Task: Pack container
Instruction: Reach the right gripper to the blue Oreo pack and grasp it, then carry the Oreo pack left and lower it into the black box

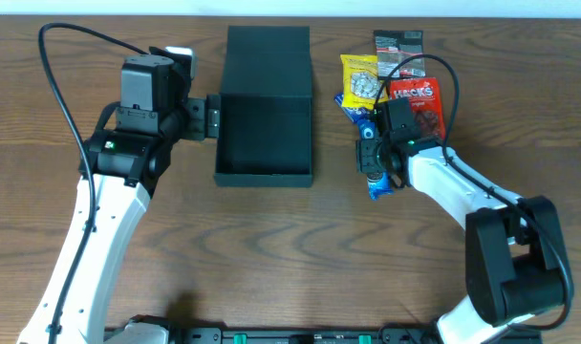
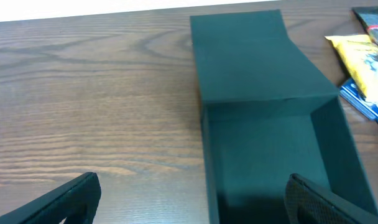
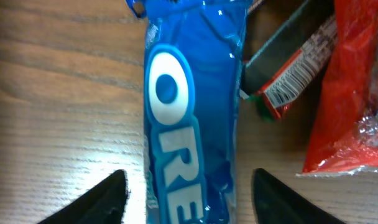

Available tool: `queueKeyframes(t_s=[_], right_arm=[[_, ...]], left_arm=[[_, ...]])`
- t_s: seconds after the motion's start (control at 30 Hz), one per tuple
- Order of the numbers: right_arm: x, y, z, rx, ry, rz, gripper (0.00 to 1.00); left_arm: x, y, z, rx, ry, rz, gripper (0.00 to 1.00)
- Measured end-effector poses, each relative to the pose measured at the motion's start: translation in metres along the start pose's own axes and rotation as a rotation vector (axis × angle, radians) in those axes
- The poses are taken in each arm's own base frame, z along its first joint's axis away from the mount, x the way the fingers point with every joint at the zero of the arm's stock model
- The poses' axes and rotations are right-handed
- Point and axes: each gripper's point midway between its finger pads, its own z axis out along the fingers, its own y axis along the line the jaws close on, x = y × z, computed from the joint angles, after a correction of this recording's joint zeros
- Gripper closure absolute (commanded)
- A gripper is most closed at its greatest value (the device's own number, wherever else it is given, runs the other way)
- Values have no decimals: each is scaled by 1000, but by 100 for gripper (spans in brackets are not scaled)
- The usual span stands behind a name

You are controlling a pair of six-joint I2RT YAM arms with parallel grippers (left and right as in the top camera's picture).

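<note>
— Checking the container (image 1: 264, 134) first: where do we have it?

— It sits on the table (image 1: 501, 124) with its flap lid (image 1: 268, 57) folded back flat and nothing inside. Our left gripper (image 1: 214, 116) is high above its near wall, jaws spread wide, one finger outside that wall and the other over the hollow. We grip nothing.

— What is it doing there?

— We judge it is moving away from the container, high above the table.

— And our right gripper (image 3: 195, 205)?

— From there the container lies well off to the side, across bare wood. Between the fingers lies the blue Oreo pack (image 3: 189, 112), running lengthwise along the gap, so we straddle its narrow width. The jaws stand apart, with wood showing on both sides: we hold nothing yet.

— What crowds us?

— Ahead of one finger a dark barcoded wrapper (image 3: 288, 68) lies against the pack's edge, with a red packet (image 3: 350, 93) just beyond it. A yellow packet (image 1: 360, 81) lies farther ahead. We come in over the free end, probably to avoid snagging them.
</note>
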Motion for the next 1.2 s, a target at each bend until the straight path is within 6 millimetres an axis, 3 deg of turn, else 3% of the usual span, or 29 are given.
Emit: queueKeyframes(t_s=[0.23, 0.43, 0.93, 1.03, 1.2], right_arm=[[5, 7, 10, -4, 15, -19, 34], [8, 6, 13, 2, 25, -19, 53], [11, 5, 6, 17, 90, 9, 72], [-5, 8, -4, 15, 87, 10, 78], [-52, 20, -37, -1, 30, 11, 84]], left_arm=[[-1, 23, 0, -42, -2, -40, 4], [-4, 34, 0, -64, -17, -59, 5], [-8, 35, 0, -65, -31, -27, 5], [-10, 35, 0, -65, -39, -26, 5], [-11, 36, -1, -66, -44, -8, 5]])
